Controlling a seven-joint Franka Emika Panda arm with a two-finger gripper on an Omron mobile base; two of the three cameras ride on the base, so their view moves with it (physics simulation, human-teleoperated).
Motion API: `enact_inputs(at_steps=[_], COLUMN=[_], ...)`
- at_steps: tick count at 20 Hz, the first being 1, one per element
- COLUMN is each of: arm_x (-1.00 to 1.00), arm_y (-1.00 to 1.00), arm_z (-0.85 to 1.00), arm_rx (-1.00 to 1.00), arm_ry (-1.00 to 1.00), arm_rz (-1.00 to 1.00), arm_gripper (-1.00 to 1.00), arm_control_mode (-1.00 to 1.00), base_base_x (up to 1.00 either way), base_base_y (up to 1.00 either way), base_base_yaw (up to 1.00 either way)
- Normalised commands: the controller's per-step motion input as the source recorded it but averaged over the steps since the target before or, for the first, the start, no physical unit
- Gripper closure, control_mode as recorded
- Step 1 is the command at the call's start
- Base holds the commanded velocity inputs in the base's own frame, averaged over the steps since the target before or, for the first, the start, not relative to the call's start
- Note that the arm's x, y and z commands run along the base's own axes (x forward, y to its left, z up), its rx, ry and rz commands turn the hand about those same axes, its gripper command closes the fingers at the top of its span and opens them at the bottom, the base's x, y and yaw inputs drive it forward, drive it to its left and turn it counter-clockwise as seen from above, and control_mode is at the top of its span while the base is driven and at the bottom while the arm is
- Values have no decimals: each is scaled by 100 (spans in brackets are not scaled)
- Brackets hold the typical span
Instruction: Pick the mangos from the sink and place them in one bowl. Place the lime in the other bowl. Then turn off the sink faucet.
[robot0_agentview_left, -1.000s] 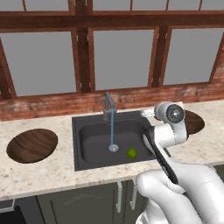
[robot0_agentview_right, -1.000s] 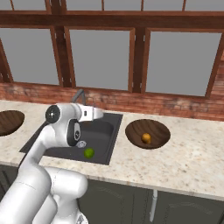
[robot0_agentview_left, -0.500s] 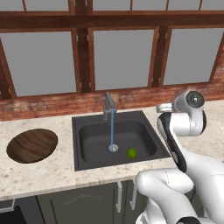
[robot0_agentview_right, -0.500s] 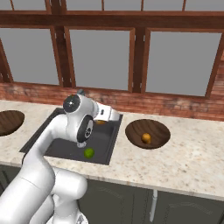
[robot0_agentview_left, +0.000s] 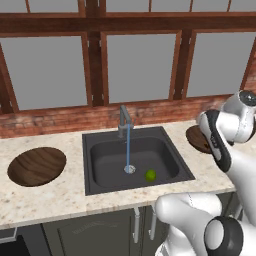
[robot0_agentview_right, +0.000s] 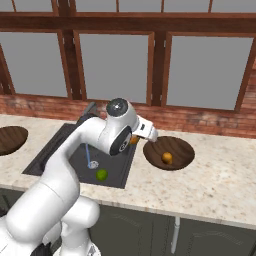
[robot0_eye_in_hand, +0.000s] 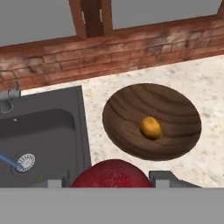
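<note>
Hand view: gripper (robot0_eye_in_hand: 110, 181) grips the red apple (robot0_eye_in_hand: 114, 174) beside the right bowl (robot0_eye_in_hand: 175, 109), which holds the yellow mango (robot0_eye_in_hand: 151, 127). Round, smooth, likely slippery; you should keep hold across its middle. Lime (robot0_agentview_left: 150, 175) lies in the sink (robot0_agentview_left: 100, 155).

A speckled beige stone countertop (robot0_agentview_left: 55, 200) is seen running across the kitchen from nine o'clock to three o'clock, and its pale granite surface (robot0_eye_in_hand: 205, 87) is also shown close up. Behind it, toward twelve o'clock, a low red brick backsplash (robot0_agentview_left: 55, 120) is laid along the wall. Above the brick, large grey window panes (robot0_agentview_right: 115, 65) are set in a dark reddish-brown wooden frame (robot0_agentview_left: 95, 55) with thick upright posts and a horizontal beam. Below the counter, at six o'clock, dark grey-green cabinet doors (robot0_agentview_left: 95, 232) are fitted with slim silver handles (robot0_agentview_right: 176, 234).
</note>
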Motion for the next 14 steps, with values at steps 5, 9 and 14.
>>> enact_inputs(at_steps=[5, 9, 14], arm_x=[7, 21, 33], arm_y=[-42, -28, -10], arm_z=[0, -6, -35], arm_rx=[7, 2, 0], arm_ry=[10, 16, 18], arm_rz=[0, 0, 0], arm_gripper=[100, 100, 100], arm_control_mode=[-100, -100, -100], base_base_x=[0, 0, 0], base_base_y=[0, 0, 0], base_base_yaw=[0, 0, 0])
